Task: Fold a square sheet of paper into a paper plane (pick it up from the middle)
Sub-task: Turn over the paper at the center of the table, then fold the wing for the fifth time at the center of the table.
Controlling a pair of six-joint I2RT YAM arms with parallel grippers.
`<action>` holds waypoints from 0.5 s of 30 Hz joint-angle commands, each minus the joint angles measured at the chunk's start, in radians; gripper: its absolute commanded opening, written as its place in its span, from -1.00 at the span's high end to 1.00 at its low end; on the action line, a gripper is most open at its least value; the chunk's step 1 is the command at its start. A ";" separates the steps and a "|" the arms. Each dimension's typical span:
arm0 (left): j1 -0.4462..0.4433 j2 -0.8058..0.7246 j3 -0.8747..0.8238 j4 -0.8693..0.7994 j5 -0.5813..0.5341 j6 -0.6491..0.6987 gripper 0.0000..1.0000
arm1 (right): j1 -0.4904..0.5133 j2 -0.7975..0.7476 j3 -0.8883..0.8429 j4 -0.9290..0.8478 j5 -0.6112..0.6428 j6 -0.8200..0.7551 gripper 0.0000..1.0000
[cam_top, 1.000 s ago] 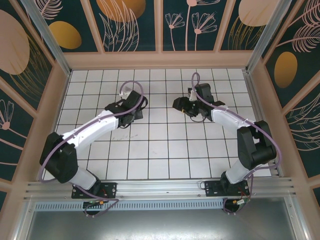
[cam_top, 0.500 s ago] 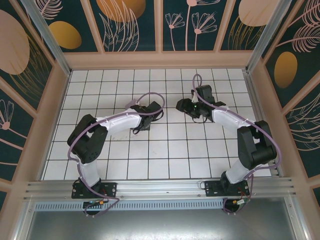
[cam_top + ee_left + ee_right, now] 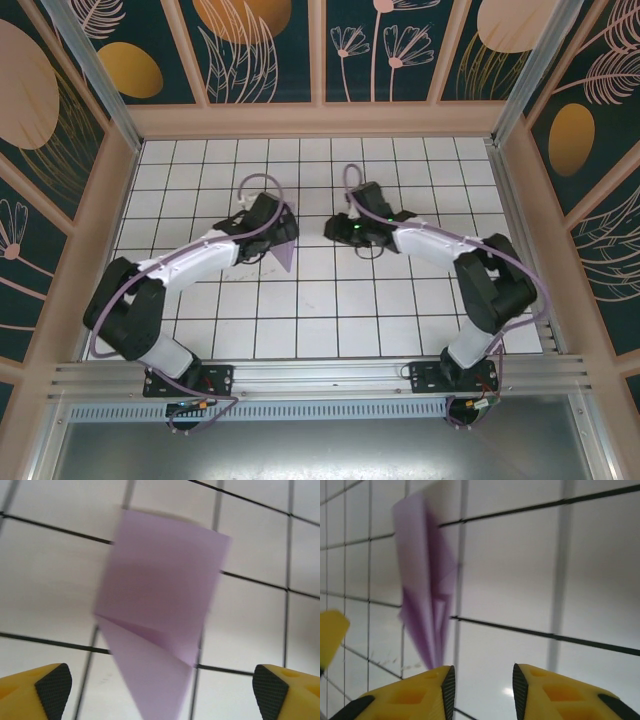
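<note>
Lilac paper plane (image 3: 286, 252) near the middle of the white tiled table (image 3: 330, 300), just beside the left gripper (image 3: 287, 232), narrow point toward the near edge. Blurred in the left wrist view, folded with a slanting crease, tapering down between yellow fingers (image 3: 40, 687) spread wide and touching none of it. Cannot tell whether resting on the tiles or in the air above them. Right gripper (image 3: 333, 228) close by on the other side, apart from the paper, fingers (image 3: 420, 695) parted by a small gap with nothing between.
</note>
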 commanded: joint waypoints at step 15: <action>0.199 -0.202 -0.316 0.170 0.127 -0.174 -0.97 | 0.219 0.460 0.474 -0.158 0.082 0.003 0.54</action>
